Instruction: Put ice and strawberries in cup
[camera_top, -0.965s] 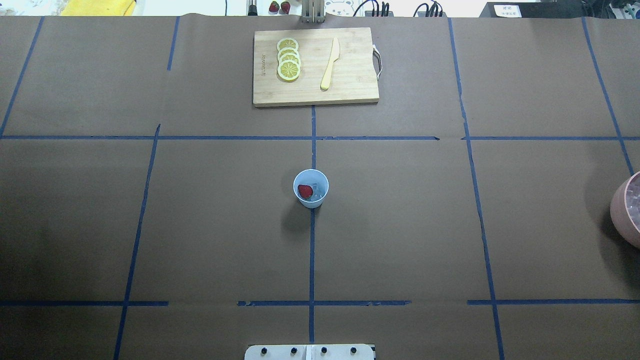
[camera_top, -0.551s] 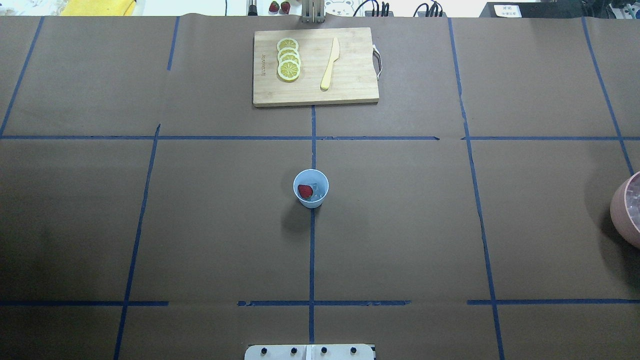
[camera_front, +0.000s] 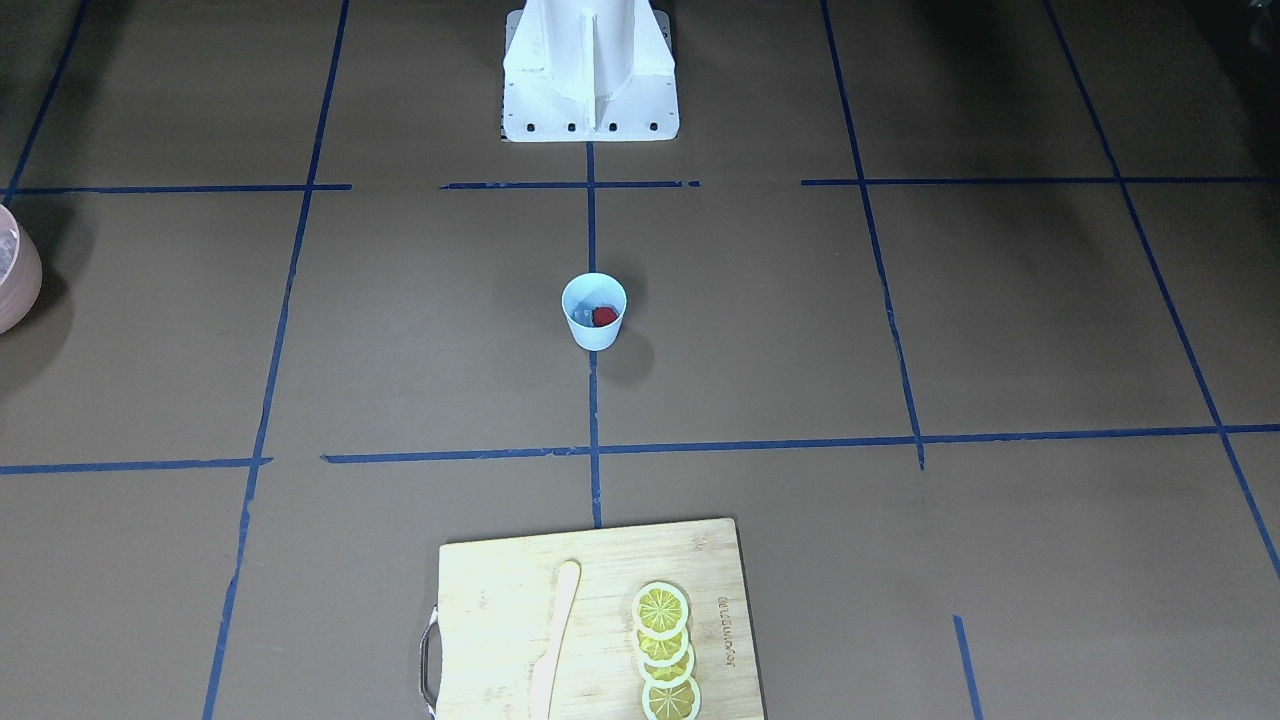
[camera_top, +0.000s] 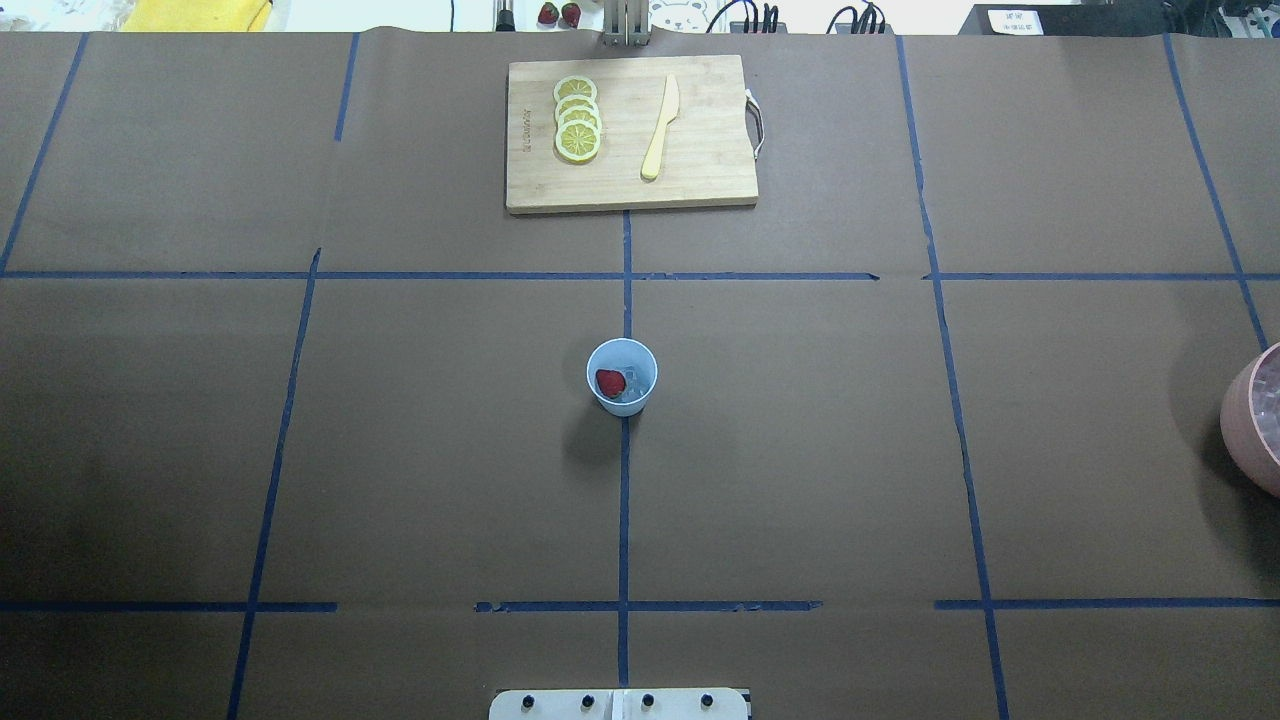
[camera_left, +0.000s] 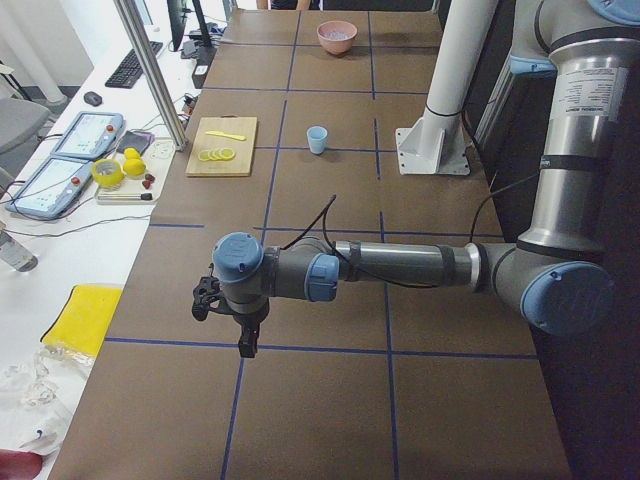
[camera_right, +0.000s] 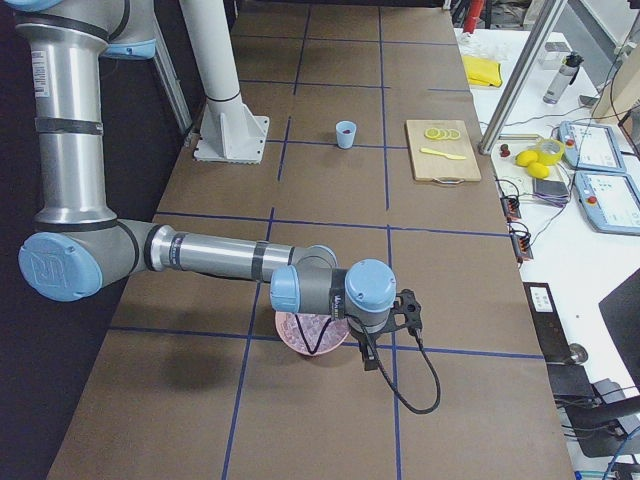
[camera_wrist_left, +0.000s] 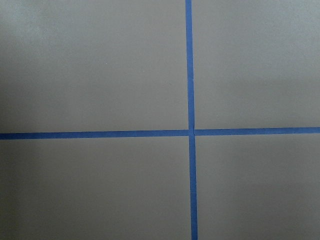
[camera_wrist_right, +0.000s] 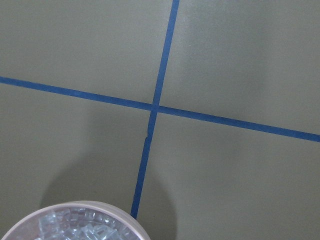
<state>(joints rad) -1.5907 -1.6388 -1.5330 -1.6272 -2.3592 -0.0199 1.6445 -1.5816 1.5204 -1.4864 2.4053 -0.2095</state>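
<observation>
Far from left gripper (camera_left: 246, 348): cup (camera_left: 317, 139).

Pale blue cup (camera_top: 622, 408), red strawberry (camera_top: 610, 382), brown table (camera_top: 800, 450) gridded with blue tape (camera_top: 624, 500).

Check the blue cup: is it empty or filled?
Filled: the upright cup holds a red strawberry beside clear ice, seen from overhead.

The pale blue tapered plastic cup (camera_top: 623, 343) stands upright, mouth open, on a blue tape line (camera_top: 626, 300). Inside it lies one small red strawberry (camera_top: 610, 382), against the wall on the robot's left side. A few clear ice cubes (camera_top: 634, 387) sit just beside the berry at the bottom. More clear ice is heaped in a pinkish bowl (camera_wrist_right: 75, 204), well apart from the cup.
</observation>
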